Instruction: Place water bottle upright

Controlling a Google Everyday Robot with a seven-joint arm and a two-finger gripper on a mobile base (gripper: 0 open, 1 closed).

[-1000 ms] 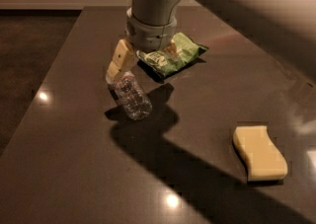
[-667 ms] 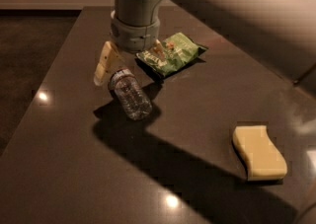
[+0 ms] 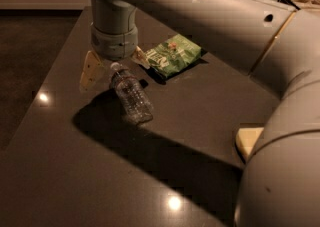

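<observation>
The water bottle (image 3: 131, 97) is clear and ribbed and lies on its side on the dark table (image 3: 100, 181). Its white cap (image 3: 115, 65) points to the far left and its base to the near right. My gripper (image 3: 114, 66) hangs from the wrist above the bottle's cap end. Its two pale fingers are spread: one finger (image 3: 91, 72) stands left of the cap, the other (image 3: 141, 57) right of it. The cap sits in the gap between them, and neither finger visibly presses on the bottle.
A green snack bag (image 3: 175, 55) lies just behind and right of the bottle. A yellow sponge (image 3: 248, 141) lies at the right, mostly hidden by my arm, which fills the right side. The table's left edge (image 3: 50, 76) runs close to the gripper.
My gripper and arm have moved left and slightly down, so the fingers now straddle the bottle's cap. The bottle has stayed where it lay.
</observation>
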